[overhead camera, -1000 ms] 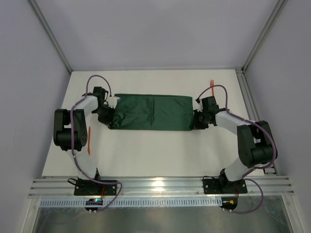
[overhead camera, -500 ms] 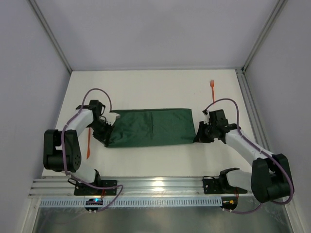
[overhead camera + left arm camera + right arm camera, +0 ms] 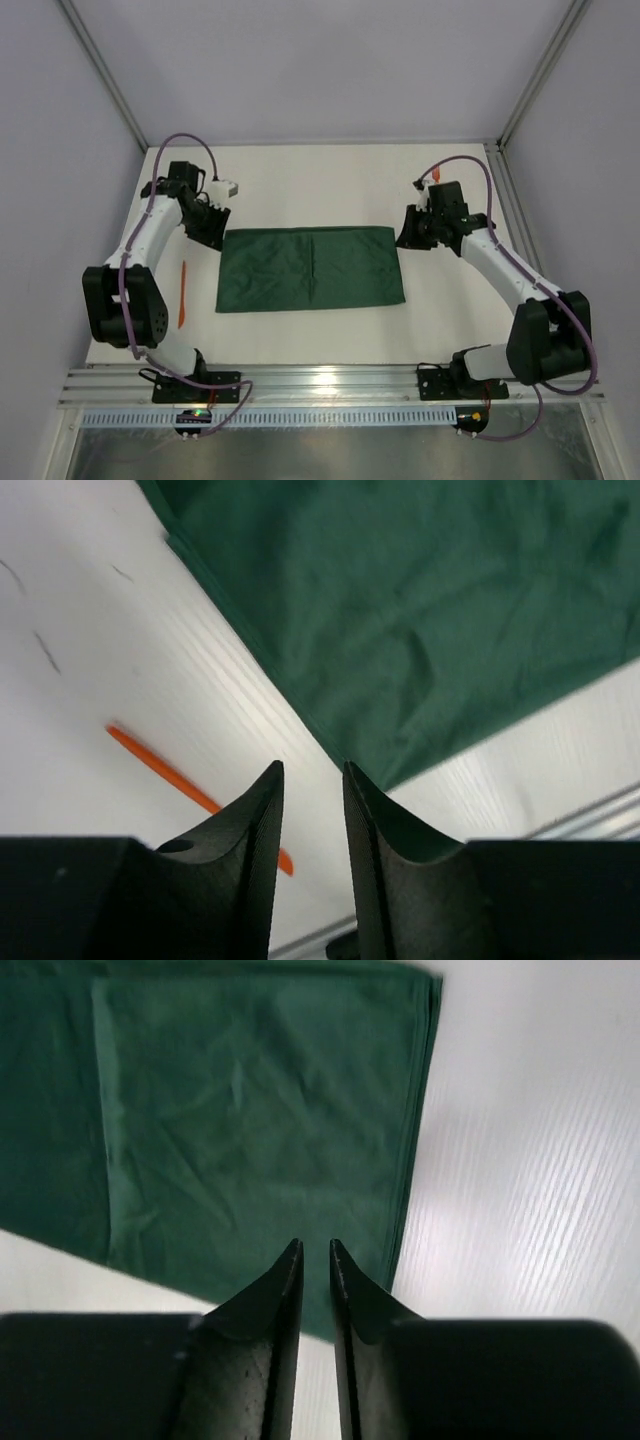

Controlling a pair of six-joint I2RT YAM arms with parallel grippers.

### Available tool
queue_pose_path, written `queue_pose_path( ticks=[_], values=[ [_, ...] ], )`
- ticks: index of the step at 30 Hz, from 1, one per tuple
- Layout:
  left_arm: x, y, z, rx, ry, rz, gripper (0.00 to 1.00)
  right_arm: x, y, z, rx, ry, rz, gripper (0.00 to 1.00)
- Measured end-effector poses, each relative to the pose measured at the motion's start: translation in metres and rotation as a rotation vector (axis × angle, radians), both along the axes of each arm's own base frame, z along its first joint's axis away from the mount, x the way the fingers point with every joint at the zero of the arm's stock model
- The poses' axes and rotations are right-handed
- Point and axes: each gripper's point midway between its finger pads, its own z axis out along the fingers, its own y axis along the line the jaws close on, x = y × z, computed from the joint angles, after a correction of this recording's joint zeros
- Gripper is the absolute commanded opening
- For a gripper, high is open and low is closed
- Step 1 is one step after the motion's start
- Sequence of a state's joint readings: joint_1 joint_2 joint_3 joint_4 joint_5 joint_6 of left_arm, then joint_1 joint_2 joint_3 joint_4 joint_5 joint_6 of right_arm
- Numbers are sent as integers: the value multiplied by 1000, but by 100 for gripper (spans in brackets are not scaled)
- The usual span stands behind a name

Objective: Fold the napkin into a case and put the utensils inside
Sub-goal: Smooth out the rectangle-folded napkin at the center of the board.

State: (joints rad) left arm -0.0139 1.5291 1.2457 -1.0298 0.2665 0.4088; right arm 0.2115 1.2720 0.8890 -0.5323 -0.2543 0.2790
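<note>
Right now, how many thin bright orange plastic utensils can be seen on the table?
2 for certain: one orange utensil lies left of the folded dark green cloth napkin and apart from it. A second is partly hidden by the right arm.

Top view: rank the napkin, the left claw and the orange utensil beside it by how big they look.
1. napkin, by far.
2. left claw: bulkier, but it sits nearer the camera, so unsure.
3. orange utensil: longer than the claw, much thinner.
</note>
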Motion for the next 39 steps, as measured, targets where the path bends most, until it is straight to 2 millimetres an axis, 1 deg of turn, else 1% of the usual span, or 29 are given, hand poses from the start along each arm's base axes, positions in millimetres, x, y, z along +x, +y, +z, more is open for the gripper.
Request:
queue_pose_path(
  ticks=[1,3,4,5,6,9,11,13,19,22,26,28,33,37,39],
  values=[
    [20,-1,2,-6,-31,19,30,17,1,3,-14,-26,10,18],
    [50,-2,-6,-14,-44,51,30,47,4,0,-39,-39,28,18],
    [59,-3,-13,-17,-37,62,30,59,5,-5,-47,-35,35,18],
    [70,-3,-24,-16,-19,74,29,68,5,-11,-53,-30,37,18],
    [78,-3,-36,-15,2,86,30,79,3,-22,-60,-9,38,18],
    [94,0,-69,3,61,114,31,95,-2,-48,-78,40,33,19],
    [97,2,-82,17,84,123,32,102,-5,-61,-90,65,35,20],
    [99,4,-88,30,93,125,32,106,-5,-68,-98,76,43,22],
    [113,7,-85,44,49,128,32,114,-5,-71,-109,67,62,24],
    [113,7,-88,45,52,125,30,114,-5,-76,-112,74,65,24],
    [109,7,-93,43,65,121,24,112,-6,-83,-117,90,70,24],
    [108,6,-94,37,70,116,18,113,-6,-84,-118,91,73,24],
    [105,3,-95,23,76,100,10,120,-4,-84,-115,77,78,25],
    [106,2,-95,19,74,94,9,127,-2,-90,-110,77,80,25],
    [106,2,-95,19,74,93,11,129,-1,-92,-107,76,82,25]
  ],
)
